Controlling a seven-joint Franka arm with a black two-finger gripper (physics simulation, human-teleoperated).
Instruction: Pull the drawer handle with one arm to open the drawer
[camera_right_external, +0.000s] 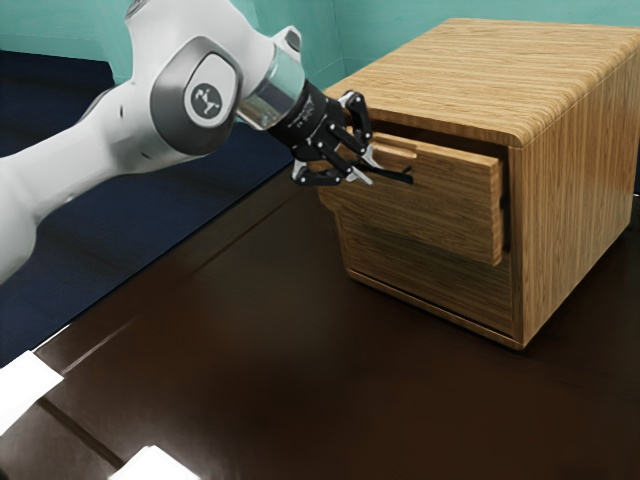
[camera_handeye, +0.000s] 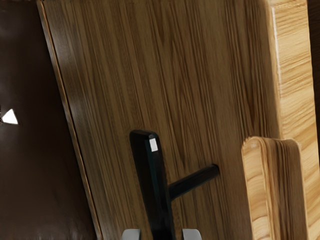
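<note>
My hand (camera_right_external: 373, 170) is at the black handle (camera_handeye: 152, 190); the drawer (camera_right_external: 450, 200) stands partly out of the cabinet (camera_right_external: 565, 150). I cannot tell whether it grips.

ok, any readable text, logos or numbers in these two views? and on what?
No readable words or numbers.
White emblem on the grey round joint cap: a symbol, no letters.
Tiny pale marks on the black collar behind the gripper: too small to read.
None on the wooden cabinet, the drawer or the table.
</note>
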